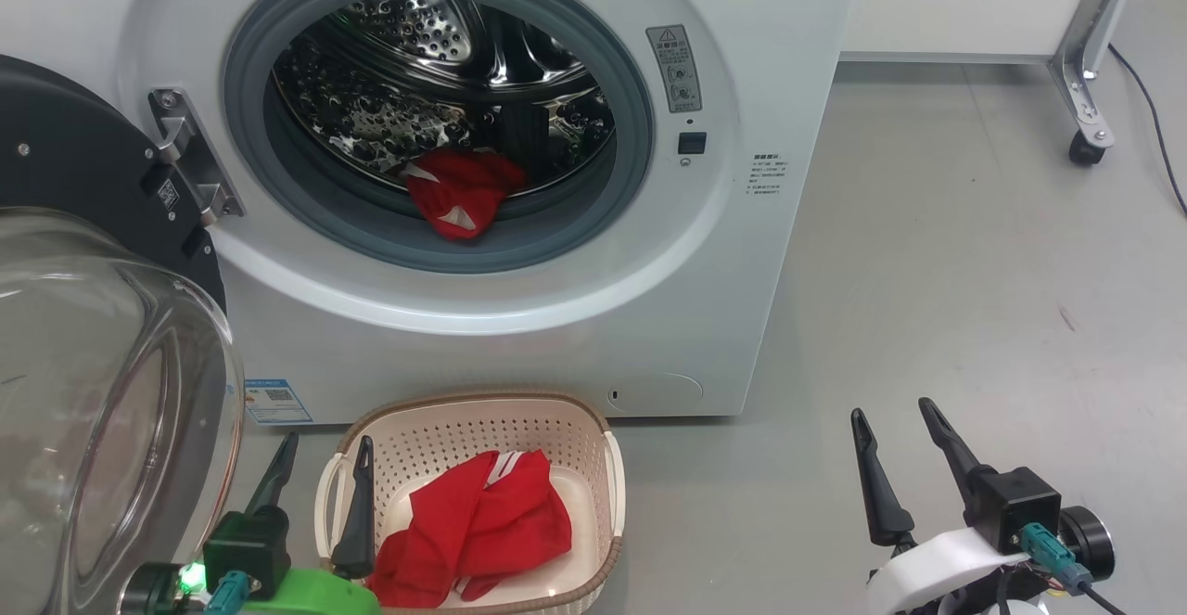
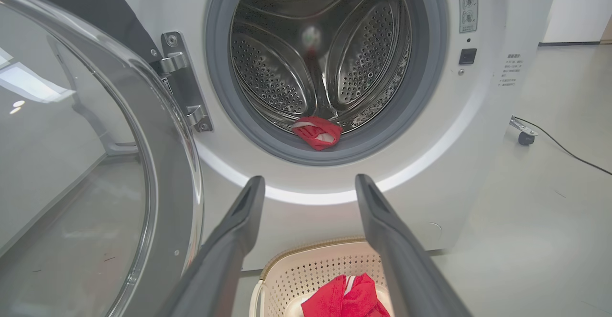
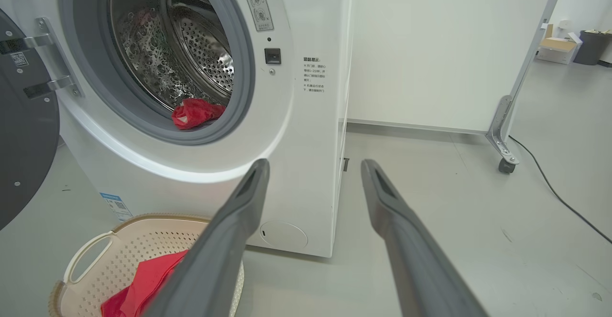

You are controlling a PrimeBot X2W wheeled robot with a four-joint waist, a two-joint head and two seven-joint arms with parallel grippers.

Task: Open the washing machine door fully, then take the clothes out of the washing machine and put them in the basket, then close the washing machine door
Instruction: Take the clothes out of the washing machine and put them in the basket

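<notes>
The white washing machine stands before me with its door swung wide open at the left, glass bowl bulging toward me. One red garment lies at the drum's front lip, on the grey rubber ring. Another red garment with white stripes lies in the cream basket on the floor below the drum. My left gripper is open and empty over the basket's left rim. My right gripper is open and empty, low over the floor right of the machine.
A wheeled metal frame leg and a black cable sit at the far right by a white wall panel. Bare grey floor stretches right of the machine. The open door takes up the space at my left.
</notes>
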